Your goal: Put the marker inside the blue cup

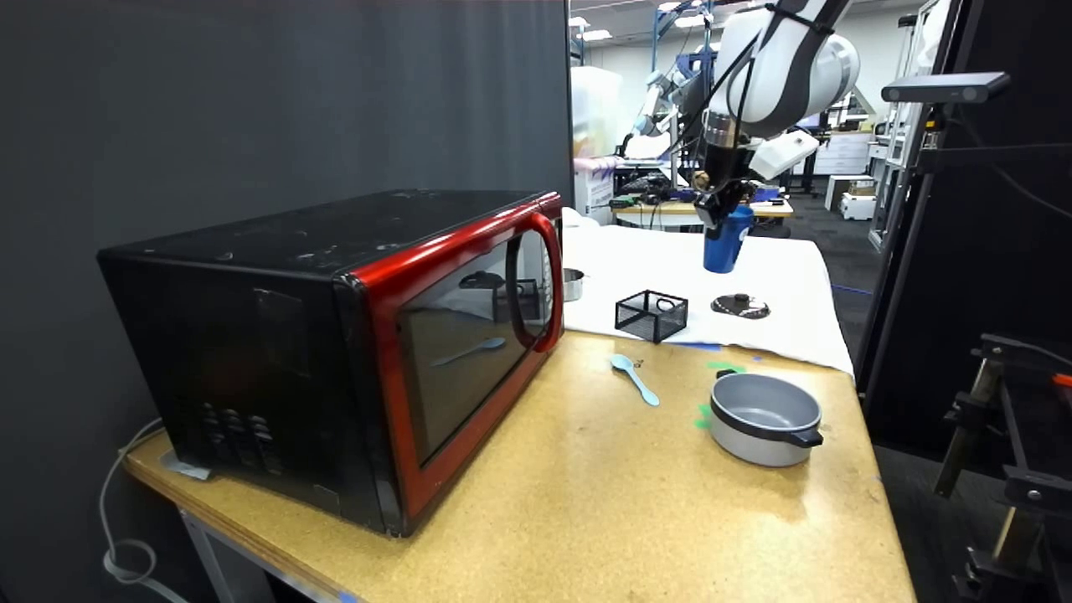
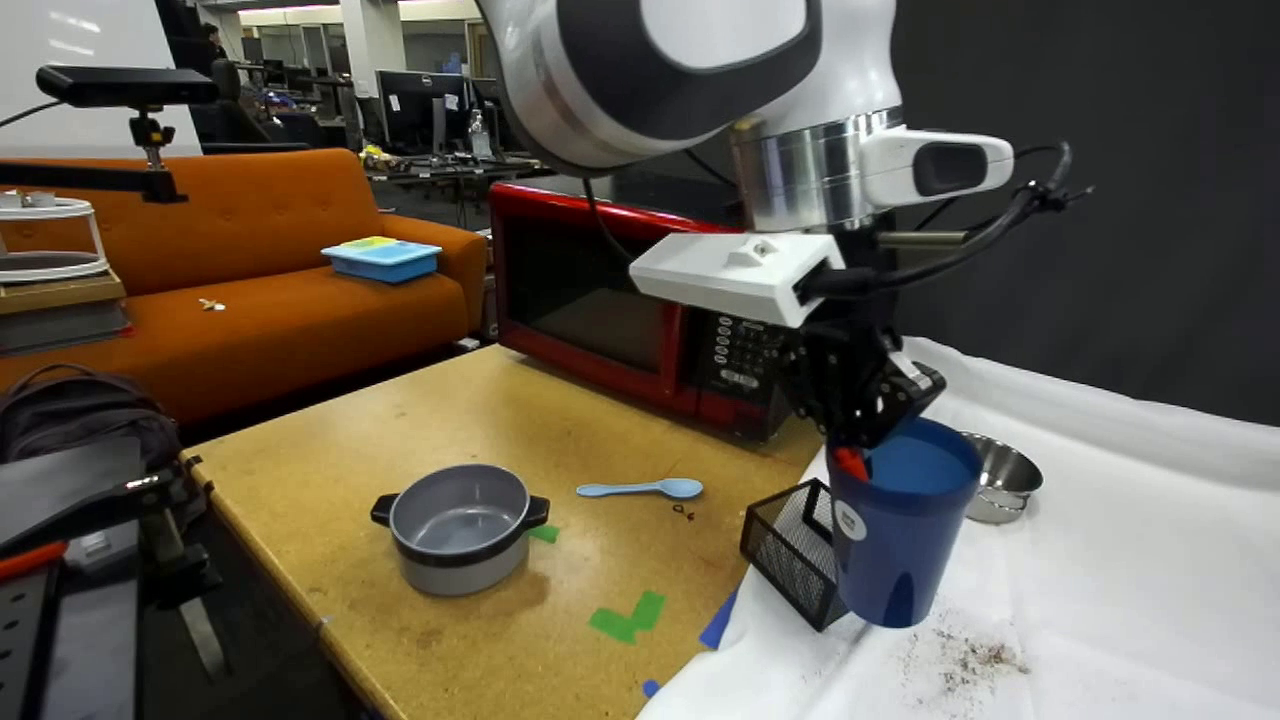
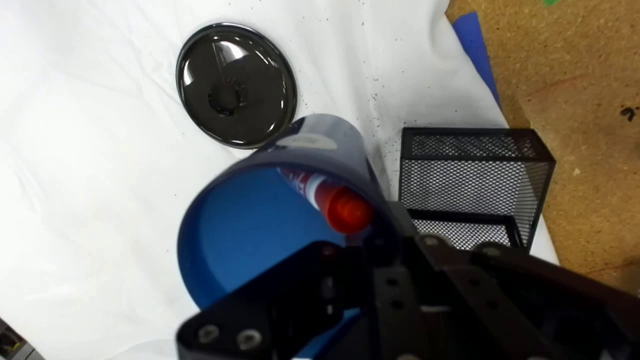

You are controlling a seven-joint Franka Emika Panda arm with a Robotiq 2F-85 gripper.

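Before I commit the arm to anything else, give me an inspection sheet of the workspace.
Surface: table, partly under a white cloth; crumbs on the cloth, green tape on the table.
Marker: inside the cup, red end up near the rim.
Cup: held at its rim, apparently off the cloth.
Jaws: shut on the cup's rim.
Clutter: lid and bowl on the cloth, basket at its edge; pot, spoon and microwave on the table.
Cables: dark cable at the arm; white cord hanging beside the table.
Surroundings: orange sofa, dark backdrop.
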